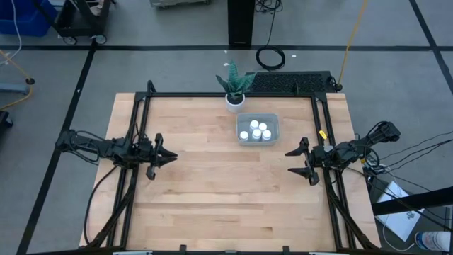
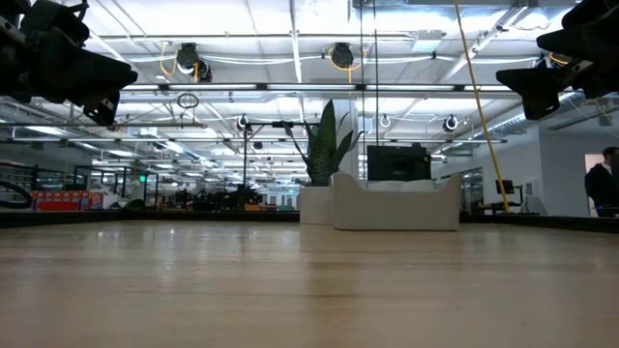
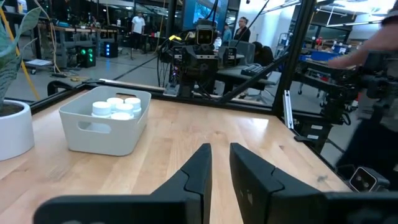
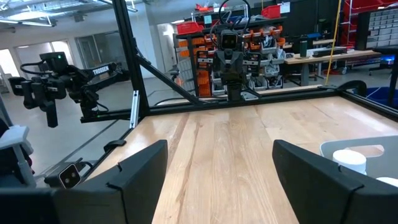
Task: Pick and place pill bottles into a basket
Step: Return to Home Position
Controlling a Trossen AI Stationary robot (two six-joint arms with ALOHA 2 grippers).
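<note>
Left gripper (image 1: 168, 157): I am seeing it hovering left, fingers nearly together.
Right gripper (image 1: 296, 161): hovering right, fingers apart.
Pill bottles (image 1: 257, 130): sitting inside basket (image 1: 242, 139).

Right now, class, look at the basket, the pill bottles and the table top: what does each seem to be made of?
Basket: probably plastic, pale grey-blue and matte, with moulded rounded corners and a cut-out handle visible in the left wrist view.
Pill bottles: likely plastic too, smooth white with matching white caps.
Table top: wood, light and satin, showing long plank seams and grain.
</note>
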